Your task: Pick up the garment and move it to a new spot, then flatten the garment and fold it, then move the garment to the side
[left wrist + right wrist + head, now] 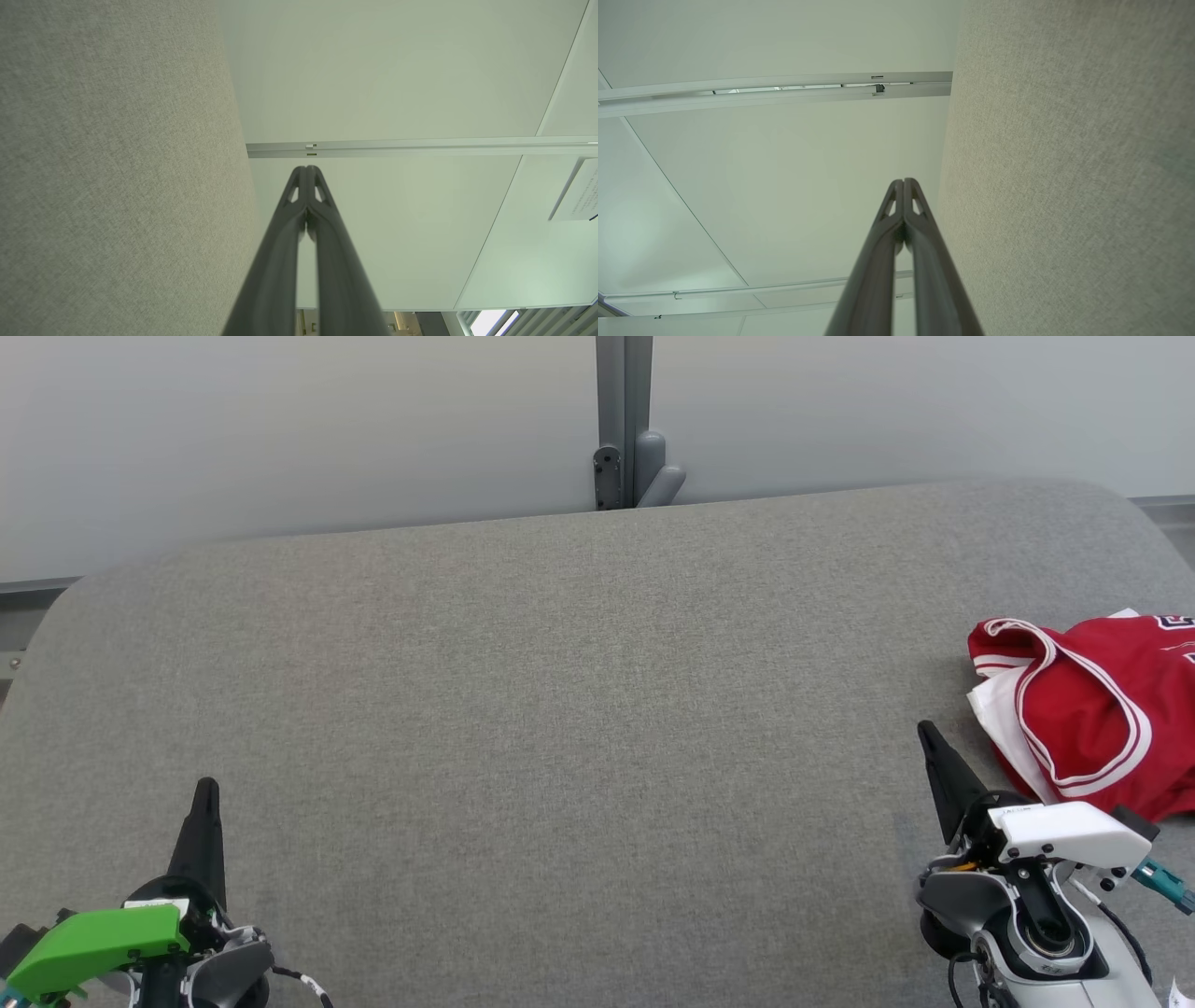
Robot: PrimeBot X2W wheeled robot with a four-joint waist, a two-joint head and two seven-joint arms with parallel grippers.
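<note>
Near edge first: your left hand point(205, 795) sits at lower left of the head view, w/ a green cover point(93, 943) behind it. Its fingers are pressed together and hold nothing. Your right hand point(931, 739) is at lower right, w/ a white cover point(1074, 831). Its fingers are also together & empty, tip leaning toward upper left. Both are over the grey fabric surface point(560, 709).

In the wrist views each pair of fingers meets tip to tip, w/ the surface on one side and pale panels beyond.

The garment point(1092, 709), a red jersey w/ white trim, lies crumpled on the surface at mid right. The frame edge cuts it off. It's just beside your right hand, up & to the right; the finger tip is near it but apart.

At the far end there's a pale wall point(280, 429) w/ a grey post point(624, 420) at top centre.
</note>
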